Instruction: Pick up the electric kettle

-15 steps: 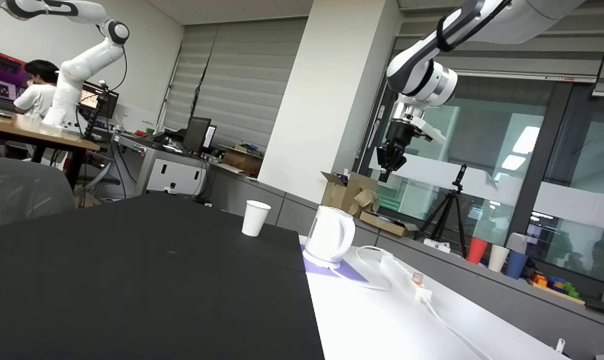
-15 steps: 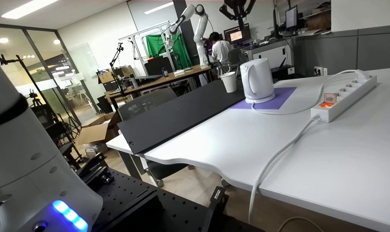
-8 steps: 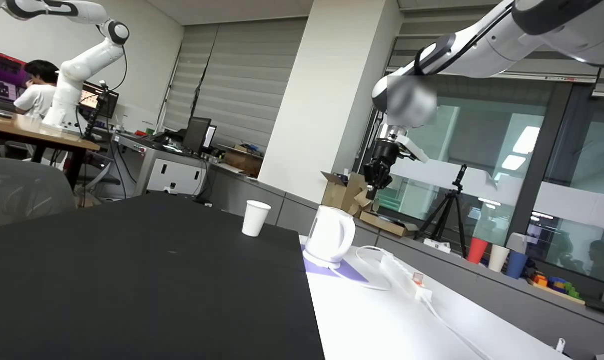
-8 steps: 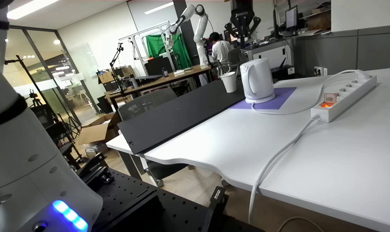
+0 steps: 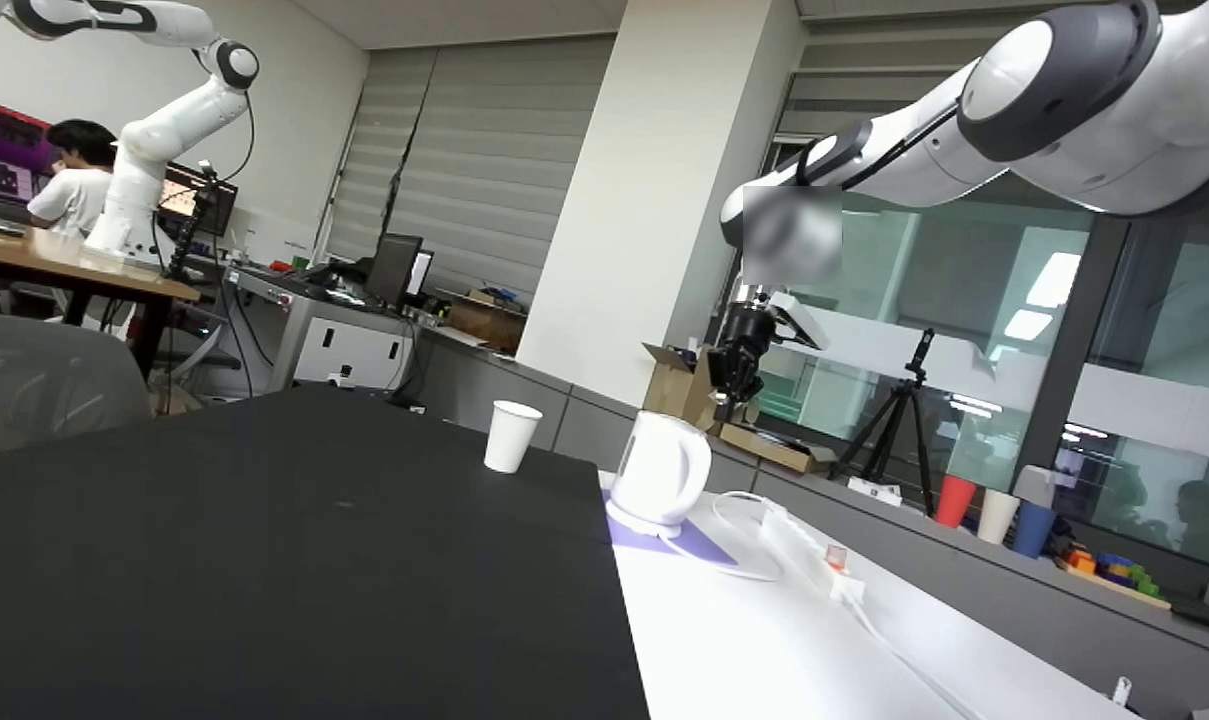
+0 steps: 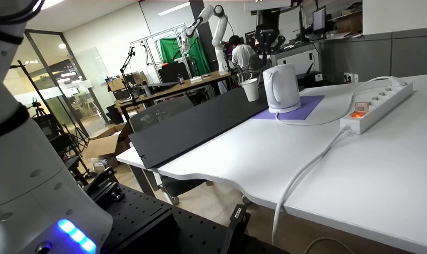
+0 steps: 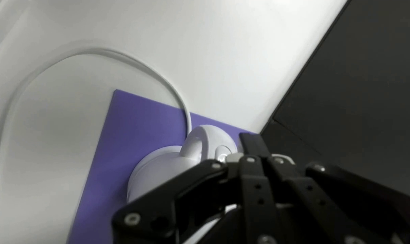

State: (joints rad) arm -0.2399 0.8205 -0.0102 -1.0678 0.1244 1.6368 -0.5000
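Note:
The white electric kettle stands upright on its base on a purple sheet, in both exterior views [image 5: 656,470] [image 6: 283,88]. Its handle and part of its body also show in the wrist view [image 7: 157,173], the rest hidden behind the gripper's fingers. My gripper hangs fingers down near the kettle's top and apart from it, in both exterior views [image 5: 724,410] [image 6: 265,60]. In the wrist view my gripper [image 7: 254,144] has its fingertips together with nothing between them. The kettle's cord [image 7: 157,76] runs from its base.
A white paper cup [image 5: 512,437] stands on the black board [image 5: 314,560] beside the kettle. A white power strip [image 6: 379,106] with cords lies on the white table [image 6: 255,151]. A purple sheet [image 6: 310,106] lies under the kettle.
My gripper has come down toward the kettle's top, moving left in an exterior view. It stays shut. The kettle and the cup have not moved.

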